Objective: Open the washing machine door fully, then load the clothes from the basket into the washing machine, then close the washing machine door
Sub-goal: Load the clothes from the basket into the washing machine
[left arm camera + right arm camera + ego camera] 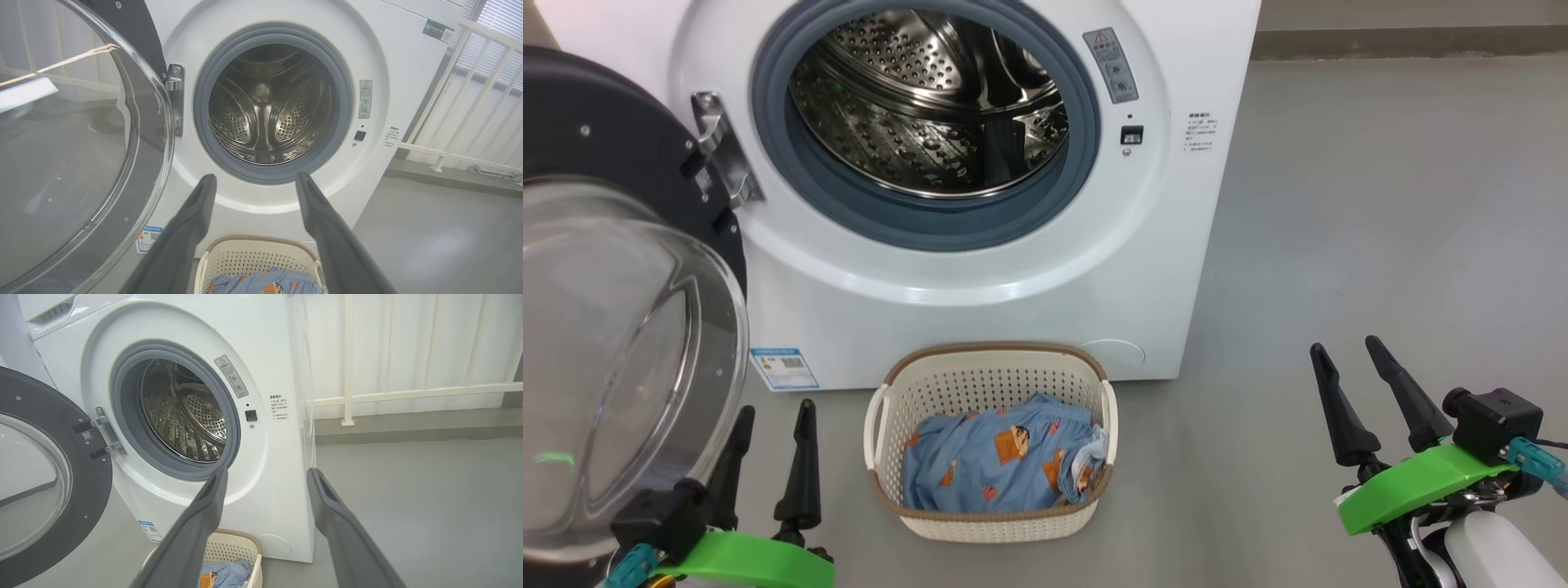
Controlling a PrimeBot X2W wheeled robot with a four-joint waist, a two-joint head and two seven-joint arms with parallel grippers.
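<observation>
Head view, items as found: door (605, 139) stood swung wide at the machine's (1176, 245) left, drum (931, 106) exposed. Basket (992, 384) sat on the floor (1380, 204) just before the machine and held the clothes (996, 457) in one crumpled heap. Clothes judged light, soft and limp, likely to trail over the rim; best pinched at a raised fold mid-heap. Left claw (776, 408) and right claw (1345, 345) were spread wide, gripping nothing, flanking the basket.

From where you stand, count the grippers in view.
2. The left gripper sits lower left beside the washing machine door; the right gripper sits lower right over the floor. Both open.
</observation>
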